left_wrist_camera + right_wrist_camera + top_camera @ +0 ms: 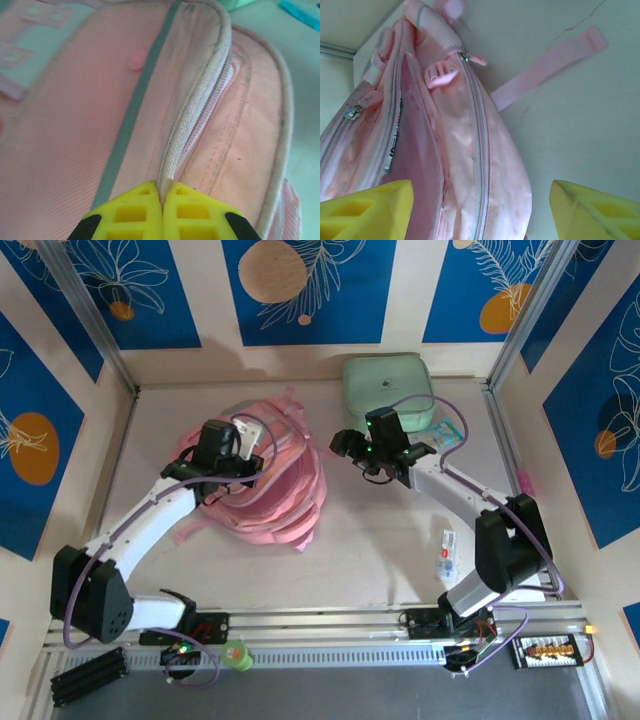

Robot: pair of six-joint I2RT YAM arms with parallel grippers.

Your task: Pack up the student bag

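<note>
The student bag (268, 485) lies slumped in a pink heap on the table (370, 550). The left gripper (162, 194) is at the bag's upper left side; its yellow fingers (135, 215) are pressed together with the bag's corded rim pinched between them, right beside the zip. The right gripper (378, 448) hovers just off the bag's right side; its fingers (365, 210) are spread wide, facing a gaping compartment of the bag and touching nothing that I can see. A loose strap (550, 62) trails from the bag across the table; a mint-green case (388, 390) sits beyond the bag, to its far right; a teal packet (447, 435) lies right of the bag, just nearer than the case; a small tube (447, 558) lies well apart from the bag, to its near right.
</note>
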